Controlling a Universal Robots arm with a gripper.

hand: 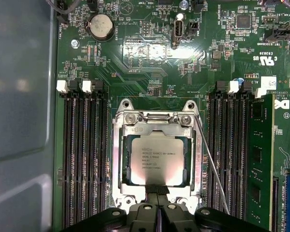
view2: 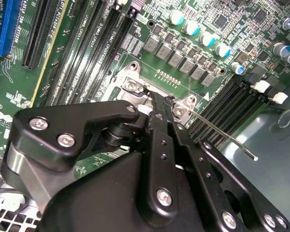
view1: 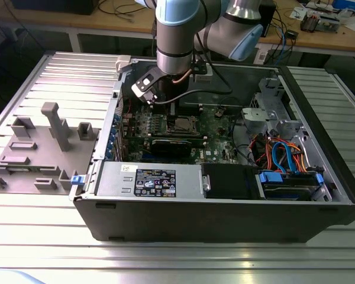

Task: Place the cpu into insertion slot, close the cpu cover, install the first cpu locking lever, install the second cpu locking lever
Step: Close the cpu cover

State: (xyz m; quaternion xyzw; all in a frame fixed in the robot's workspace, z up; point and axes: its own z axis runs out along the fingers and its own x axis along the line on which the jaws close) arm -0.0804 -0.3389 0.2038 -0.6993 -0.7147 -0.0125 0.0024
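The end effector [hand: 157,189], fingers pinched narrow, touches the cover [hand: 157,129] at its edge; the cpu [hand: 157,159] lies in the slot [hand: 117,162] beneath it. Pressing squarely downward should keep the cover flat beside the unlatched lever [hand: 210,162].

The exterior view looks obliquely down, from farther off, into the open computer case [view1: 183,220]. The first wrist view faces the motherboard [hand: 150,63] squarely, close up; the second wrist view looks slantwise past the pincer [view2: 152,104]. Both wrist views share the insertion slot [hand: 117,169].
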